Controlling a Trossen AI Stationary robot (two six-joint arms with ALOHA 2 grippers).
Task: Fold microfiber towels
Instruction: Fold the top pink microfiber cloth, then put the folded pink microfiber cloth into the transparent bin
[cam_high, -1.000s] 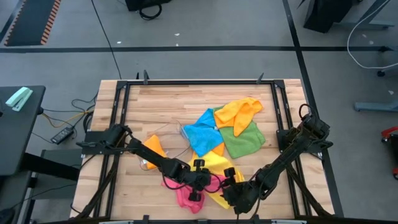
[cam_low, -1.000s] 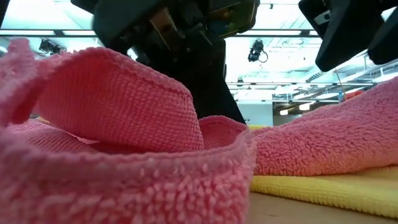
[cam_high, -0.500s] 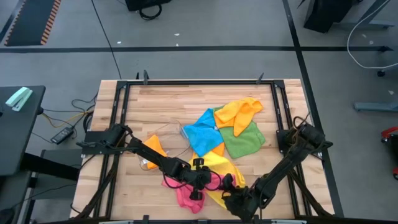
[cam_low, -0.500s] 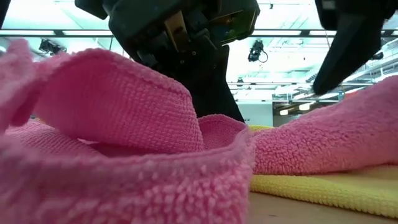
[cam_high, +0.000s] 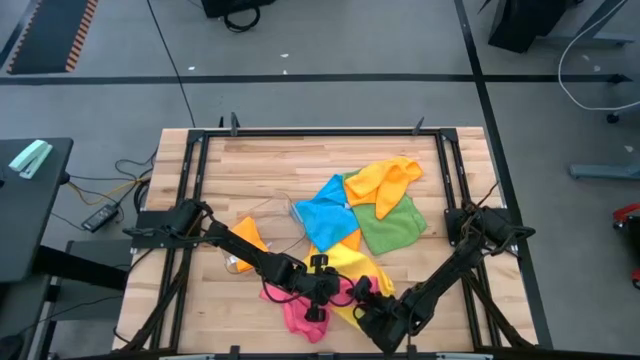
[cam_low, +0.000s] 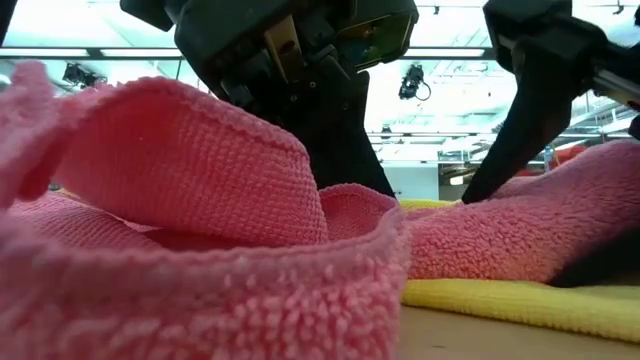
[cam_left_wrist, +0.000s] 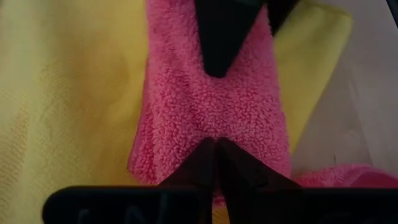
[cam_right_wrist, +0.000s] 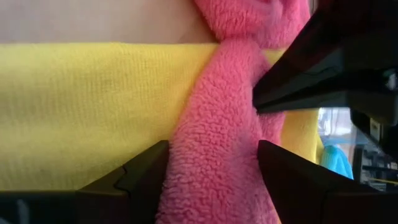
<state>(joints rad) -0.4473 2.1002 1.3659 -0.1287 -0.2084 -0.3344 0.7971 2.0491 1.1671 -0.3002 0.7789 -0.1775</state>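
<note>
We see left gripper (cam_high: 325, 290) pinched shut on pink towel (cam_high: 300, 315), near front table edge (cam_high: 300, 352). Pink strip crosses yellow towel (cam_high: 355, 265). Right gripper (cam_high: 368, 305) has just spread wide and dropped, fingers now straddling strip, not yet closed; likely second grasp for spreading. Clear wood at back; blue towel (cam_high: 325, 215), orange towel (cam_high: 385, 180), green towel (cam_high: 390, 228) crowd centre-right.

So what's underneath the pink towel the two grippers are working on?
A yellow towel lies under the stretched part of the pink towel, over the wooden table. The left gripper pinches the pink strip; the right gripper straddles it, open. Whatever lies below the bunched part is hidden.
</note>
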